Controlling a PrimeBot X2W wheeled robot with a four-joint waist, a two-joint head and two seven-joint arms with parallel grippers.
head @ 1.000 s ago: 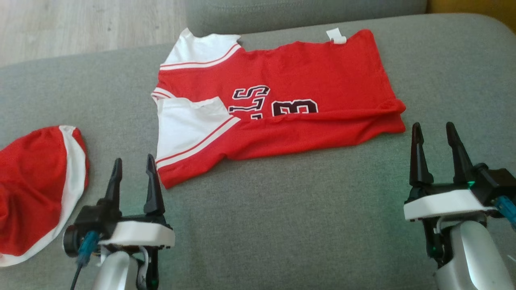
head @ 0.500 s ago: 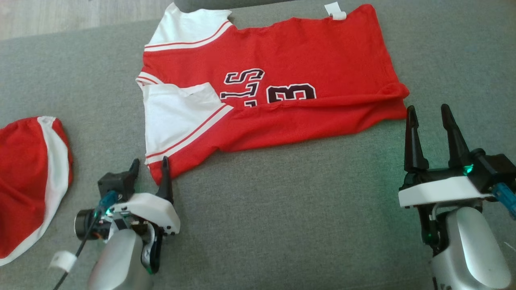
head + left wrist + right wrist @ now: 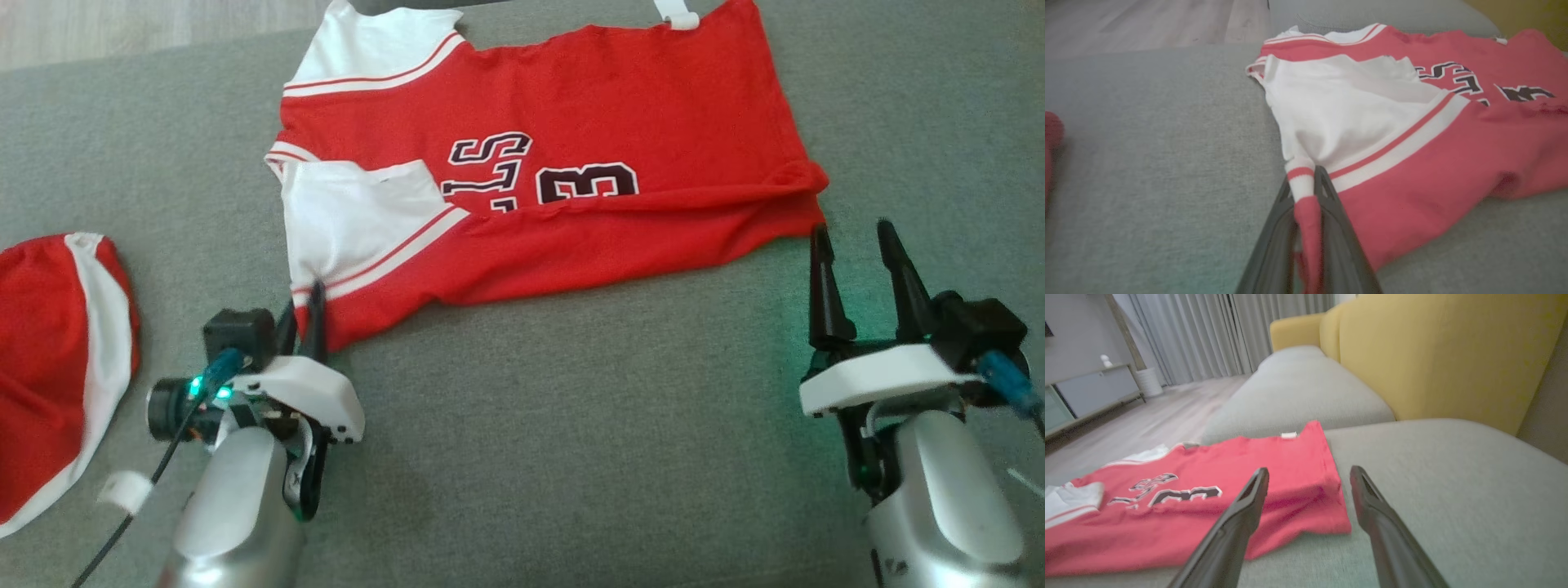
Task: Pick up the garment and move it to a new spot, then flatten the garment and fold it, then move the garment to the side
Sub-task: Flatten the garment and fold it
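Since the earlier frame the left pincer (image 3: 304, 304) has advanced and closed; it now clamps the sleeve cuff at the 7 o'clock corner of the red-and-white jersey (image 3: 620, 106) (spread on the grey sofa seat (image 3: 571, 425)). The right pincer (image 3: 851, 229) stands wide, tips just beside the jersey's 4 o'clock hem corner.

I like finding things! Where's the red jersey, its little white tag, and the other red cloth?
jersey (image 3: 612, 106), head view, plain red part of its body.
white tag (image 3: 676, 15), head view, middle of the tag.
other red cloth (image 3: 41, 343), head view, its red part.
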